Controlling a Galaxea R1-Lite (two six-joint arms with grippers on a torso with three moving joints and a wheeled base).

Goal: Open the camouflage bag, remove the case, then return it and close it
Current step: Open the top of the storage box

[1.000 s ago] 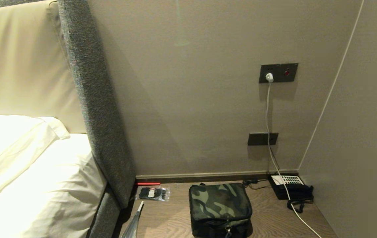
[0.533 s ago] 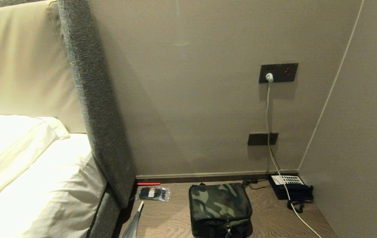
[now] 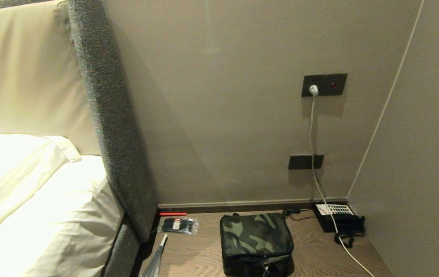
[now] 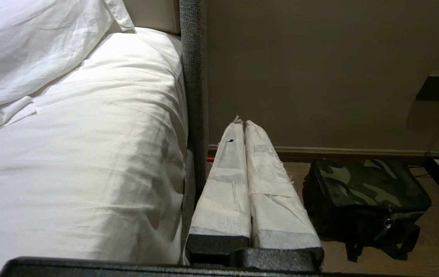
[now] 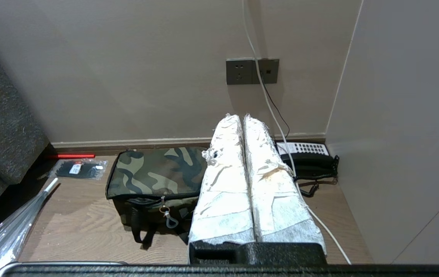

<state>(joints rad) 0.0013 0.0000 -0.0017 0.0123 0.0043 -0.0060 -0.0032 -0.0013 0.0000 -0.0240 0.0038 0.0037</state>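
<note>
1. Status: the camouflage bag sits zipped shut on the wooden table, near the back wall and between the bed side and the telephone. The case is not visible; it is presumably inside.
2. Left gripper: jaws pressed together, empty, held off the table beside the bed, well short of the bag.
3. Right gripper: jaws together, empty, raised in front of the bag.
4. Step in hand: approach the zipper. The zipper pull hangs on the bag's front face. Part the jaws before descending, then pinch the pull tab rather than the fabric.
5. Brace the soft bag with the other gripper, since it will likely slide or deform when the zipper is drawn.
6. Obstructions: the white cable trails across the table right of the bag; the telephone stands in the corner.
7. Left of the bag lie a clear packet, a red pen and a clear wrapped item. Keep the sweep clear of these.
</note>
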